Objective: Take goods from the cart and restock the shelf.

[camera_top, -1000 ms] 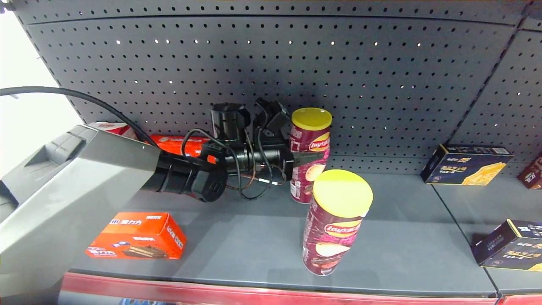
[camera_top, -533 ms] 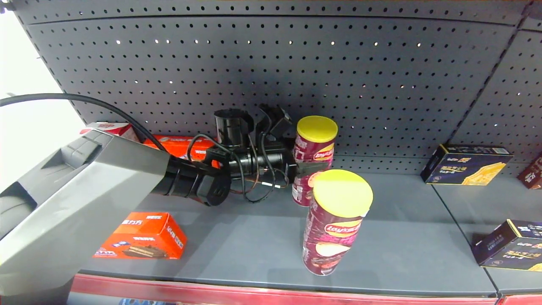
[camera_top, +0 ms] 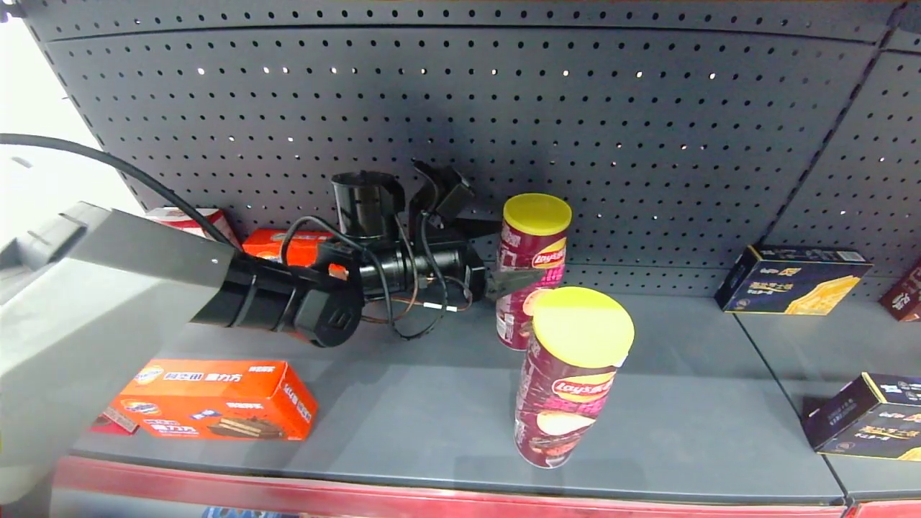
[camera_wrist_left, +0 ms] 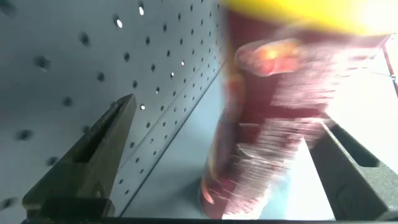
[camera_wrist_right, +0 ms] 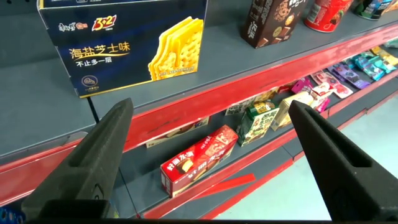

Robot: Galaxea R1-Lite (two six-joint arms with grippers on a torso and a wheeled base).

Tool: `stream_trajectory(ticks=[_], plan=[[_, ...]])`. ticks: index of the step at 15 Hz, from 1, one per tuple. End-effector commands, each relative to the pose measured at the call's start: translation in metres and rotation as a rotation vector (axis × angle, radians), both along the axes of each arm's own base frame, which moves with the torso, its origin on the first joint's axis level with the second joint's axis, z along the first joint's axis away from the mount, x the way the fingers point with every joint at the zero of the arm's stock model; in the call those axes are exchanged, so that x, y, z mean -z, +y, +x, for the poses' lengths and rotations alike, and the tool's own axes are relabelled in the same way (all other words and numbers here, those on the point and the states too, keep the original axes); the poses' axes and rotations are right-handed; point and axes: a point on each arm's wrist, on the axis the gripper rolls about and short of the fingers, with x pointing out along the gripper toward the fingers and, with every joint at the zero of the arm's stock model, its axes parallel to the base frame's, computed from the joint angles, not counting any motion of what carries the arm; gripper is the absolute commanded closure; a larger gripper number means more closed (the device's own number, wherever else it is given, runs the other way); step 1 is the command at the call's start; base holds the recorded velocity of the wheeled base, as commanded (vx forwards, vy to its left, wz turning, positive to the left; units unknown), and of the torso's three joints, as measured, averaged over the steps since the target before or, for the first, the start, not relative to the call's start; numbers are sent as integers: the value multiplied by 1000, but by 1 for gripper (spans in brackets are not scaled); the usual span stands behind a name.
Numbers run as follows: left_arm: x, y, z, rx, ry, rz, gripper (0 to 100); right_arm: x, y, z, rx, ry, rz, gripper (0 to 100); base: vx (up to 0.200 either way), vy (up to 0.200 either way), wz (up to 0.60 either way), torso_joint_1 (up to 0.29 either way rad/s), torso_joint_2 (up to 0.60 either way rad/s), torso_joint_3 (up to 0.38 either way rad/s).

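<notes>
Left gripper (camera_wrist_left: 227, 115) spread wide around the rear can (camera_top: 531, 248) by the pegboard (camera_top: 504, 108), front can (camera_top: 568, 388) near; right gripper (camera_wrist_right: 211, 104) wide, facing a red shelf edge (camera_wrist_right: 249, 87)

My view along the shelf (camera_top: 432, 403): bare deck lies between the orange box (camera_top: 216, 399) at front left and the front can (camera_top: 568, 381). That can stands just before the rear can (camera_top: 531, 248), which sits between my left gripper (camera_top: 514, 252)'s parted fingers, the pegboard wall (camera_top: 504, 108) close behind. More bare deck runs right to the dark box (camera_top: 791, 279).
</notes>
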Motion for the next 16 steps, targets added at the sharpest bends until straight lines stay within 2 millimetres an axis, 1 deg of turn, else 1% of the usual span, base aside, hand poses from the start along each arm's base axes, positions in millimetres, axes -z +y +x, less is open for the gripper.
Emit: stream_trajectory(ticks=[1,4,7,10,14,16], plan=[[-19,7,-12,-4,-31,-9,0,0,0,0,0,1,0,0,0,0,0,0,0,0],[-25,11,-22,-70,-24,68,0,0,0,0,0,1,0,0,0,0,0,0,0,0],[-21,14,-29,-61,-24,123,0,0,0,0,0,1,0,0,0,0,0,0,0,0],[-12,17,-31,-93,-16,189,0,0,0,0,0,0,-1,0,0,0,0,0,0,0],[-10,15,-30,-156,-18,210,0,0,0,0,0,1,0,0,0,0,0,0,0,0],[-5,13,-27,-207,-12,229,0,0,0,0,0,0,-1,0,0,0,0,0,0,0]])
